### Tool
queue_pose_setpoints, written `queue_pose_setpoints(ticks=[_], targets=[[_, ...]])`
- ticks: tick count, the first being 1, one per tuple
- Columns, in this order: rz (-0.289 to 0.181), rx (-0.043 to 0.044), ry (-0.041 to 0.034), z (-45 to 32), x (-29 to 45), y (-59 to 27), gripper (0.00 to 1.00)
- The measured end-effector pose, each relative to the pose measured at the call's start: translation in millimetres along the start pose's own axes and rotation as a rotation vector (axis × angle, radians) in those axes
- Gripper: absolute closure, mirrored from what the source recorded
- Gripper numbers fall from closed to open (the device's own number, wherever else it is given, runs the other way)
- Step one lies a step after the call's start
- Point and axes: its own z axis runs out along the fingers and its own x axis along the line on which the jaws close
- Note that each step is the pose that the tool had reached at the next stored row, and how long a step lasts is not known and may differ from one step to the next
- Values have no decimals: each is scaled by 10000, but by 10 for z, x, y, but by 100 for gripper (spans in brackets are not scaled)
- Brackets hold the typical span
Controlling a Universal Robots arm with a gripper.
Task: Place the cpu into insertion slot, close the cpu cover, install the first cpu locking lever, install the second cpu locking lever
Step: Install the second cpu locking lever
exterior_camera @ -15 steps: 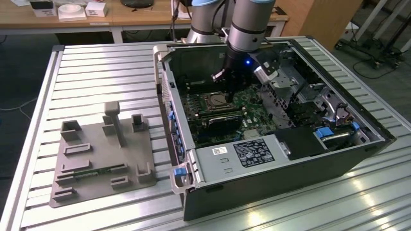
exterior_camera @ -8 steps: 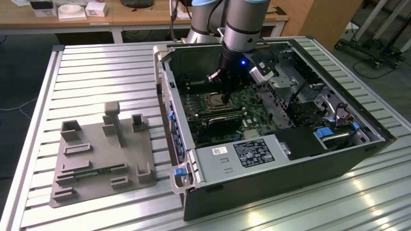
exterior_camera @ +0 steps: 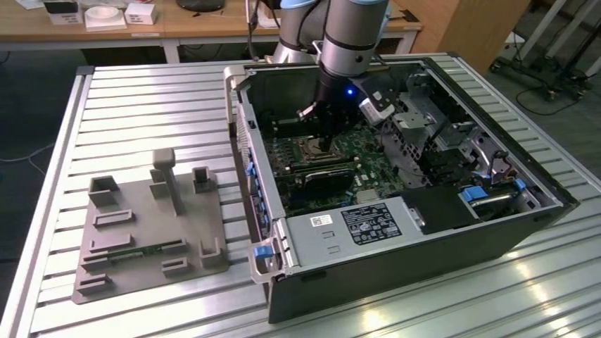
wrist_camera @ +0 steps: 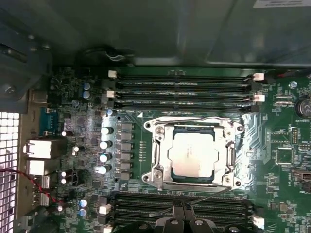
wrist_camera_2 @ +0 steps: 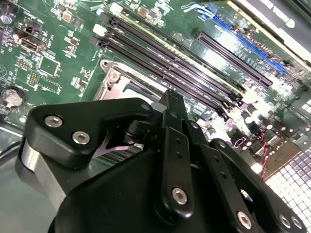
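So the small square cpu with the silvery-grey metal top sits in the insertion slot, that silver-rimmed square socket on the green circuit board, and the thin silver frame-shaped cpu cover looks folded down around it. The black gripper is just beside the socket, on the side facing the lower bank of long black memory slots. Its fingertips look pressed together, right at a thin silver wire lever running along that socket edge.
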Motion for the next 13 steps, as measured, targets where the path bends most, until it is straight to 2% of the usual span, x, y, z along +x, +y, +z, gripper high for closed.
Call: queue_pose_setpoints(ticks=[13], targets=[[0, 1, 11, 6, 116, 3, 90]])
